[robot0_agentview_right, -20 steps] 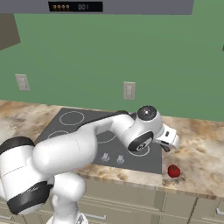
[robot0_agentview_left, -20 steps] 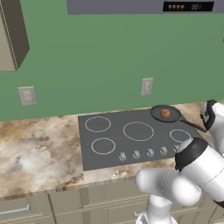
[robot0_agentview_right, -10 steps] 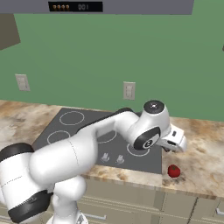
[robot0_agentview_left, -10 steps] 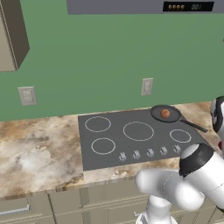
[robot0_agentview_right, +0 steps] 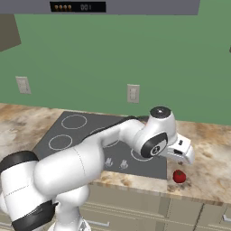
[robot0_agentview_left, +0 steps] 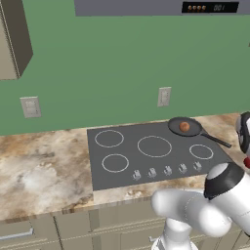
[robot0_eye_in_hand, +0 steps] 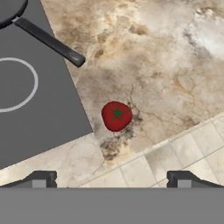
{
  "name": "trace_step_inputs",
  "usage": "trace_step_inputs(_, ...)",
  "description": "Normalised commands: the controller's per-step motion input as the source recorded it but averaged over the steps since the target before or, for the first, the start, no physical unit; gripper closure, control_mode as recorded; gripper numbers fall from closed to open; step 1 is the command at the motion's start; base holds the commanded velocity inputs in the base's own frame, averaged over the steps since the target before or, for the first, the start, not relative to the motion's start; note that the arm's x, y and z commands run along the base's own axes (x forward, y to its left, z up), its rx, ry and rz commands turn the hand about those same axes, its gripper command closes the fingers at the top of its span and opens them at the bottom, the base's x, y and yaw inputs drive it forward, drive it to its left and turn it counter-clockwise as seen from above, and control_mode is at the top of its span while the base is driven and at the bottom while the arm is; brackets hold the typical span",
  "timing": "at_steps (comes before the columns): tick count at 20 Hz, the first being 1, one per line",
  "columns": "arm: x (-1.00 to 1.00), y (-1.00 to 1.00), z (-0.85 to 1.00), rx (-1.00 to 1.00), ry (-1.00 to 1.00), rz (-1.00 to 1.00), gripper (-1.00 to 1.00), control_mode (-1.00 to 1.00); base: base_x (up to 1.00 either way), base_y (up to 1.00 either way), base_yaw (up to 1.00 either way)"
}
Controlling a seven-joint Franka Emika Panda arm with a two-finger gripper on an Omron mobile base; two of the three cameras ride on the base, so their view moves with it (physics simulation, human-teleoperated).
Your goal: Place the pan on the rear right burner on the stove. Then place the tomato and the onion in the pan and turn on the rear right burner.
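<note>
The tomato point(robot0_eye_in_hand: 117, 116) lies on the bench point(robot0_eye_in_hand: 166, 65) just beside the stove point(robot0_eye_in_hand: 39, 118) corner. It looks small, smooth, round, likely to roll or slip; best pinched across its middle. The gripper point(robot0_eye_in_hand: 111, 178) hovers above, spread wide and empty.

A green wall point(robot0_agentview_left: 97, 73) is seen behind a marbled brown and cream counter point(robot0_agentview_left: 44, 166), and two pale outlet plates point(robot0_agentview_left: 30, 107) are set into it, one toward the left end and one above the counter's rear edge. A cabinet point(robot0_agentview_left: 12, 39) is hung at the upper left, and a grey hood with a small lit display point(robot0_agentview_left: 210, 7) is mounted along the top. Beige drawer fronts point(robot0_agentview_left: 73, 227) are fitted below the counter's front edge, and a pale tiled floor point(robot0_eye_in_hand: 183, 148) is seen beyond that edge.
</note>
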Motion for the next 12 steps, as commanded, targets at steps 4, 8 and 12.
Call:
trace_step_inputs(4, 0.05, 0.0, -0.32, 0.0, 0.0, 0.0, -1.0, -1.0, 0.0, 0.0, 0.0)
trace_step_inputs(8, 0.14, 0.0, -0.08, 0.0, 0.02, 0.0, -1.0, -1.0, 0.0, 0.0, 0.0)
trace_step_inputs(12, 0.0, 0.0, -0.11, 0.0, 0.02, 0.0, -1.0, -1.0, 0.0, 0.0, 0.0)
